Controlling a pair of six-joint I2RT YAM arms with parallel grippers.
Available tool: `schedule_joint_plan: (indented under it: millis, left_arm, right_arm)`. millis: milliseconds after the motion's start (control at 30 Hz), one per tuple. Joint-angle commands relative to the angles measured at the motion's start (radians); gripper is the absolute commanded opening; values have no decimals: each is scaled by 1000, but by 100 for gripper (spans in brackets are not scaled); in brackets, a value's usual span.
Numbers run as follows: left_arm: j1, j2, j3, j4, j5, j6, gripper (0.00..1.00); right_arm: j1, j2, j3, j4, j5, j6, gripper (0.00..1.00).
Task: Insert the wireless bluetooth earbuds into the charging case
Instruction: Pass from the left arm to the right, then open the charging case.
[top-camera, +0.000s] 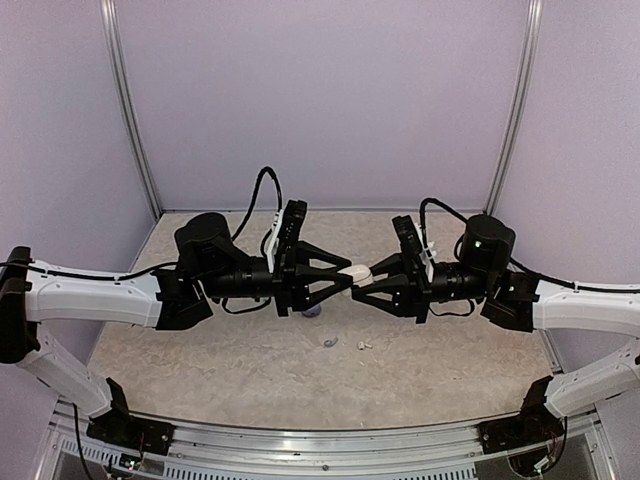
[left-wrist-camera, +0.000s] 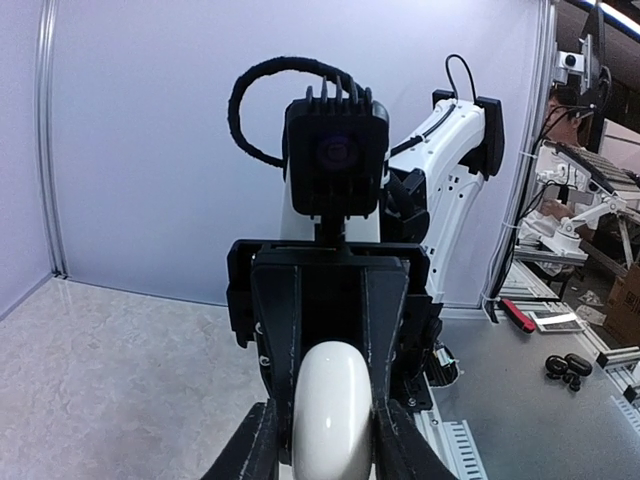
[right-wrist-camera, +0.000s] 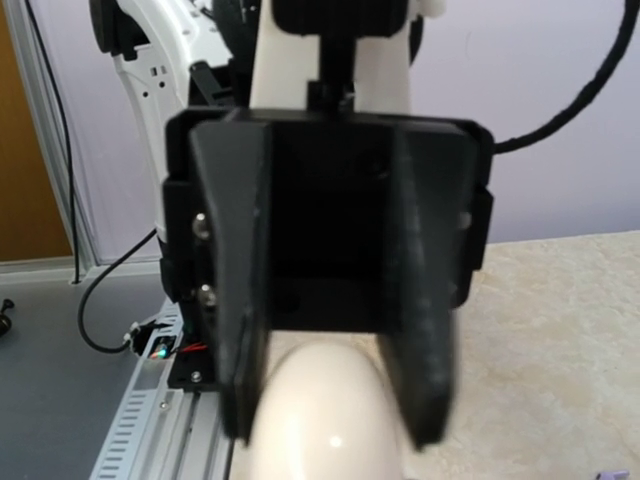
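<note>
A white charging case (top-camera: 357, 270) hangs in the air between both grippers at mid table. My left gripper (top-camera: 349, 276) is opening around it; in the left wrist view the case (left-wrist-camera: 332, 410) sits between my fingers (left-wrist-camera: 252, 450). My right gripper (top-camera: 365, 280) faces it, with its fingers on either side of the case's other end; I cannot tell whether it grips. In the right wrist view the case (right-wrist-camera: 325, 420) fills the bottom and my own fingers do not show. A lilac earbud (top-camera: 331, 342) and a white earbud (top-camera: 363, 345) lie on the table below.
A small lilac thing (top-camera: 312, 312) lies on the table under the left gripper, partly hidden. Pale lilac walls close the back and sides. A metal rail (top-camera: 320, 445) runs along the near edge, and both arm bases stand on it.
</note>
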Motion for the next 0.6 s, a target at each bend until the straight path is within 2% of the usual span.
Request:
schedule_joint_plan:
  millis: [0,200,567]
  left_arm:
    - [-1,-6,9,-20,-69,13,38]
    - [17,-27,4,-16,-135,5,38]
    - [71,-51,-24,33,-133,-85,43]
  right_arm:
    - [-4,3,33,-26,-7,-25,16]
    - [-4,3,36,-48,-14,-43,10]
    - [-4,-7,27,-88,3,-83,5]
